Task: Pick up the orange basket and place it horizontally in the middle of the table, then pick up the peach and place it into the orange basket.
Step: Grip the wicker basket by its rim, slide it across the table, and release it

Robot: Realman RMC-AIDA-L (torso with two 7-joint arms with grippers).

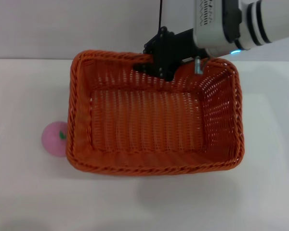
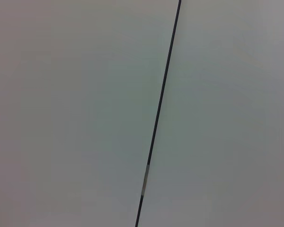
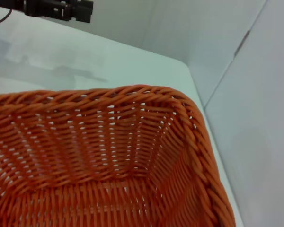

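**Orange wicker under my right claw**

Orange wicker filled about a third of what I saw from my head: the orange basket [image 1: 154, 120] lay with its long sides running across the white surface [image 1: 29, 202], roughly midway between the left and right edges and closer to the far edge than the near one. It sat open side up, and nothing lay inside it.

My right claw [image 1: 156, 65] was at the basket's far rim, a little right of that rim's middle. The black fingers reached down over the braided edge, and they appeared to be pinching it, one part dark against the inner wall and the rest outside. My white forearm stretched away toward the far right corner of the surface. From my right wrist I looked into one inner corner of the basket [image 3: 109, 156], the weave sloping down to the floor of it, with bare surface beyond the rim.

The peach [image 1: 55, 138] sat on the surface just outside the basket's left wall, near the basket's near-left corner, close against it or touching; I could not tell which. Its green leaf mark faced the basket.

My left claw was out of my head's sight; my left wrist saw only a pale wall with a dark seam [image 2: 158, 113].
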